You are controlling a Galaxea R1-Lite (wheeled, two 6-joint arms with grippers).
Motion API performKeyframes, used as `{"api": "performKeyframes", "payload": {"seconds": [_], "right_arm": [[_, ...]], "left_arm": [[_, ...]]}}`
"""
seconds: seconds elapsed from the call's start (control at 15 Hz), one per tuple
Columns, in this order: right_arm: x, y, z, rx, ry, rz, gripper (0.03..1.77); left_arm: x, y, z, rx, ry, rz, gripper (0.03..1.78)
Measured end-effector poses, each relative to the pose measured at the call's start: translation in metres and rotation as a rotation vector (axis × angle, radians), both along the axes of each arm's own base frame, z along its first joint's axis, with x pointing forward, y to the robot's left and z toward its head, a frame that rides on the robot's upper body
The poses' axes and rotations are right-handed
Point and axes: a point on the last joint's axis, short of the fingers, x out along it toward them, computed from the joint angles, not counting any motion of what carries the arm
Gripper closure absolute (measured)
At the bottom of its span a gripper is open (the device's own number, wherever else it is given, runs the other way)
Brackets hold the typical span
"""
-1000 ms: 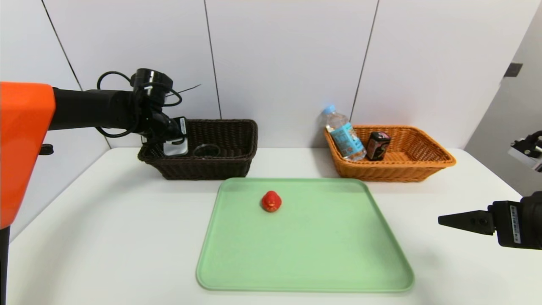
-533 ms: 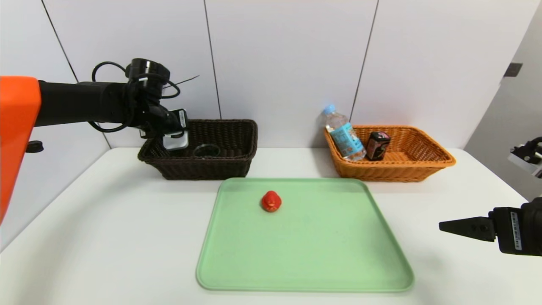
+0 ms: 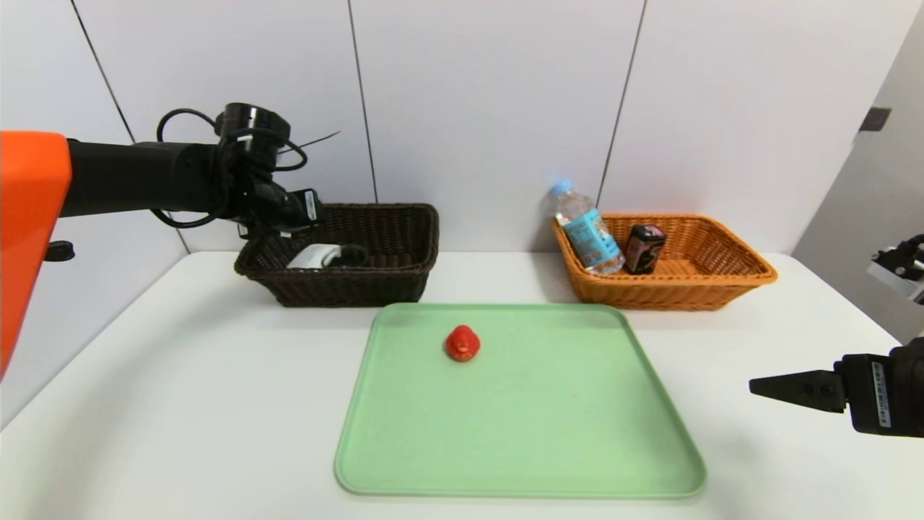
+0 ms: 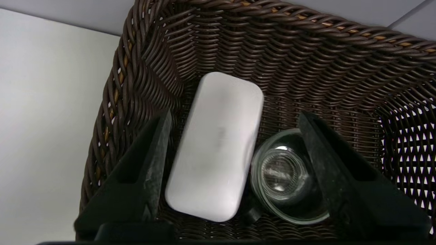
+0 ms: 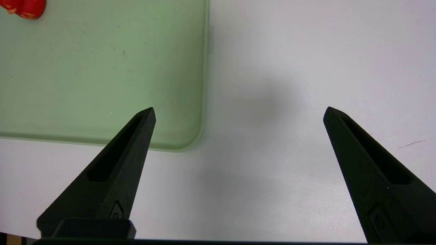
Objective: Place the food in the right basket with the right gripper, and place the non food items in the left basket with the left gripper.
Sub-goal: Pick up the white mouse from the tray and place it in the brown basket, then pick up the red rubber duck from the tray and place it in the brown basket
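Black left gripper (image 4: 235, 119), fingers parted and grasping nothing, is positioned over the dark brown basket (image 3: 346, 285), which contains the white case (image 4: 218, 146) beside the glass bowl (image 4: 289, 177), while the red duck (image 3: 463, 343) sits on the green tray (image 3: 520, 419).

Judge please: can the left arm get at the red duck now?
Probably yes: the left gripper is open and empty, and nothing stands over the duck, though reach is uncertain.
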Motion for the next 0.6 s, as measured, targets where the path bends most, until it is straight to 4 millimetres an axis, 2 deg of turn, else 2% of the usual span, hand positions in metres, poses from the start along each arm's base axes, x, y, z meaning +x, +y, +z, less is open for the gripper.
{"api": "performKeyframes", "payload": {"seconds": [0.2,0.33,0.47,0.6], "right_arm": [[0.0,0.0,-0.002,0.0,0.006,0.0,0.1],[-0.001,0.0,-0.003,-0.003,0.012,-0.001,0.1],[-0.002,0.0,-0.004,-0.002,0.013,0.001,0.1],[-0.002,0.0,-0.004,-0.002,0.01,0.001,0.1]], "left_arm": [[-0.001,0.0,0.01,-0.007,-0.031,0.001,0.36],[-0.01,-0.003,0.039,-0.031,-0.112,-0.005,0.31],[-0.033,-0.023,0.072,-0.054,-0.192,-0.062,0.26],[-0.066,-0.054,0.091,-0.069,-0.206,-0.165,0.22]]}}
